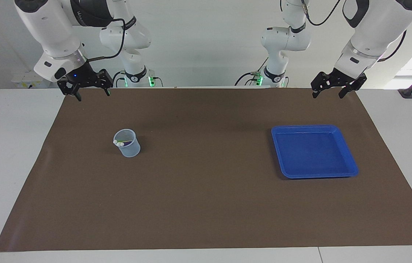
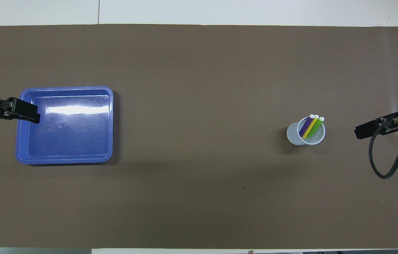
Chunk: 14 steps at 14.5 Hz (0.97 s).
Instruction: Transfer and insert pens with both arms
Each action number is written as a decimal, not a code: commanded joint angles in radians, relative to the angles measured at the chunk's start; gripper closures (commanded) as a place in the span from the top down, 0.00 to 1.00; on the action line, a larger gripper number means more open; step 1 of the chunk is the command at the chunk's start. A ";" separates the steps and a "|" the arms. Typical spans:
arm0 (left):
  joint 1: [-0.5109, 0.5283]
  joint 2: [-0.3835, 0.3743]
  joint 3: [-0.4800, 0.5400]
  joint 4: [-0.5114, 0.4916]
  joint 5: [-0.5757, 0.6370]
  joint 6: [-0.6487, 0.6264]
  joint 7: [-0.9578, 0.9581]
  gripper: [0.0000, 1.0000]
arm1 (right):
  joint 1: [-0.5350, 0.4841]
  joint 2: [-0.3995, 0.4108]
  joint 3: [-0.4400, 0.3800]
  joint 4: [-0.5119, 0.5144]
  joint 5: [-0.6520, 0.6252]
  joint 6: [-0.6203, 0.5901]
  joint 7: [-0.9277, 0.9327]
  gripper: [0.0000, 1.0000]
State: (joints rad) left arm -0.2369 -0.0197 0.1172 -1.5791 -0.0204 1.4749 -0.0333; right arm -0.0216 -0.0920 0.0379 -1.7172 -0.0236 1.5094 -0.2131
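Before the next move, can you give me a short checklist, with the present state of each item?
1. All three pens in the cup: ok.
2. Cup upright on the mat: ok.
3. Blue tray holds nothing: ok.
4. Left gripper open, holding nothing, up over the blue tray: ok.
5. Right gripper open, holding nothing, up over the cup's side of the mat: ok.
6. Any pen left outside the cup: none seen, ok.

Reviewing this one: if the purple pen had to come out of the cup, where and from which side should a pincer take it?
Probably by its whitish capped end, from above. The purple pen leans in the cup against the yellow pen; only the top clears the rim.
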 commanded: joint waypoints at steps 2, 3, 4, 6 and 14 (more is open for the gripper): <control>0.004 0.000 -0.017 0.021 -0.013 -0.041 -0.013 1.00 | -0.003 -0.026 0.010 -0.006 -0.026 -0.029 0.014 1.00; 0.001 -0.005 -0.017 0.011 -0.012 -0.036 -0.013 1.00 | -0.003 -0.028 0.010 -0.004 -0.026 -0.044 0.014 1.00; -0.001 -0.008 -0.016 -0.001 -0.012 -0.030 -0.013 1.00 | -0.006 -0.029 0.008 -0.002 -0.026 -0.052 0.008 1.00; -0.007 -0.006 -0.016 -0.002 -0.012 -0.028 -0.013 1.00 | -0.014 -0.041 0.010 -0.007 -0.024 -0.057 0.007 1.00; 0.001 -0.003 -0.016 0.002 -0.013 -0.028 -0.011 1.00 | 0.058 -0.017 -0.004 -0.004 -0.021 -0.025 0.099 1.00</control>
State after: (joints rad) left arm -0.2415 -0.0194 0.1015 -1.5762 -0.0261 1.4566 -0.0356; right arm 0.0066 -0.1216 0.0380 -1.7176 -0.0277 1.4626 -0.1588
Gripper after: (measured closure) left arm 0.000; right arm 0.000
